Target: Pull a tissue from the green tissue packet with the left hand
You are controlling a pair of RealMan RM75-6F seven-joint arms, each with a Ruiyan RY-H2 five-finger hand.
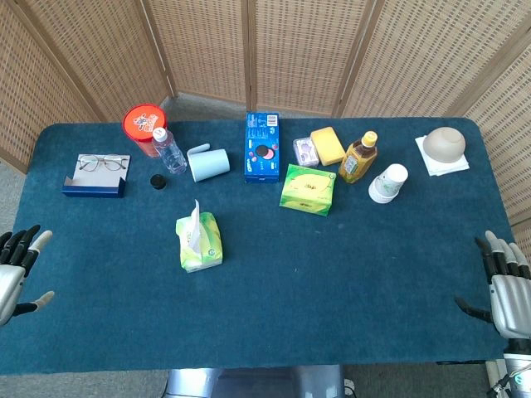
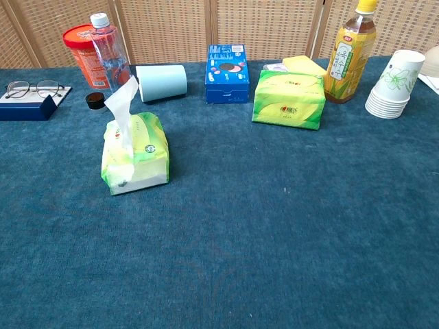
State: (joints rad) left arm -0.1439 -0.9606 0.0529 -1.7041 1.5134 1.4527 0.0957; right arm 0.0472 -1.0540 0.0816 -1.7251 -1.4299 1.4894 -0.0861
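The green tissue packet (image 1: 200, 243) (image 2: 134, 152) lies on the blue table, left of centre, with a white tissue (image 1: 193, 219) (image 2: 121, 103) standing up out of its top. My left hand (image 1: 17, 269) hovers at the table's left edge, well left of the packet, fingers spread and holding nothing. At the right edge, my right hand (image 1: 507, 282) is likewise spread and empty. Neither hand shows in the chest view.
A second green tissue pack (image 1: 308, 189) (image 2: 289, 98) sits right of centre. Along the back stand glasses on a blue case (image 1: 97, 174), a red tub (image 1: 143, 122), a water bottle (image 1: 168, 150), a lying blue cup (image 1: 209, 162), a blue box (image 1: 261, 146), a tea bottle (image 1: 358, 157) and stacked paper cups (image 1: 388, 183).
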